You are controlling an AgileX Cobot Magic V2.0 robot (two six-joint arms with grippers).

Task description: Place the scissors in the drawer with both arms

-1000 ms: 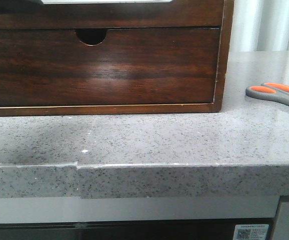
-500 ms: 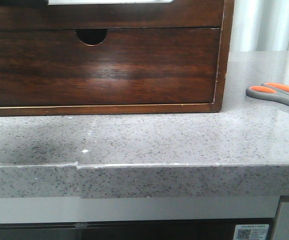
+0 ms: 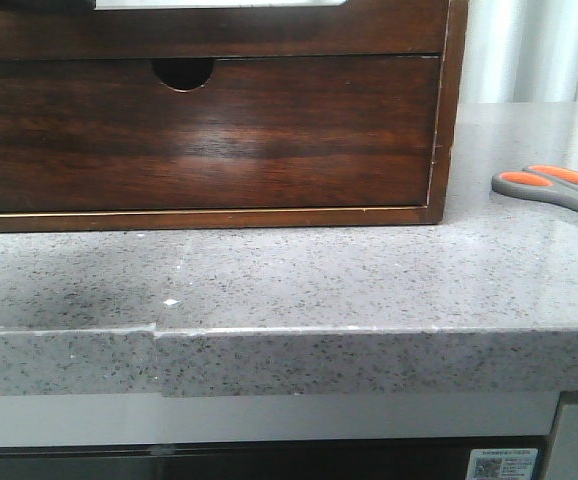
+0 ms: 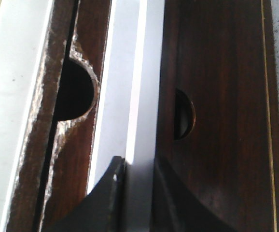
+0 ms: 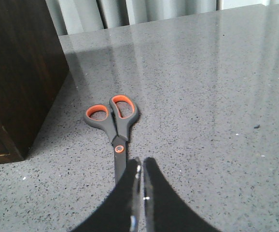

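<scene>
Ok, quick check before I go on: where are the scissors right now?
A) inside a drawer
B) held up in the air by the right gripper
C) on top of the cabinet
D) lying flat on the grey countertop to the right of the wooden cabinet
D: the scissors lie flat on the countertop right of the cabinet, and the right wrist view shows them on the stone in front of the right gripper.

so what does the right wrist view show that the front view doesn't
Only the right wrist view shows the right gripper, fingers nearly together above the blade, and the whole scissors including the pivot and blades. Only the front view shows the drawer front with its half-round finger notch and the counter's front edge. Both show the scissors' orange-lined handles, the grey speckled counter and the dark wooden cabinet.
</scene>
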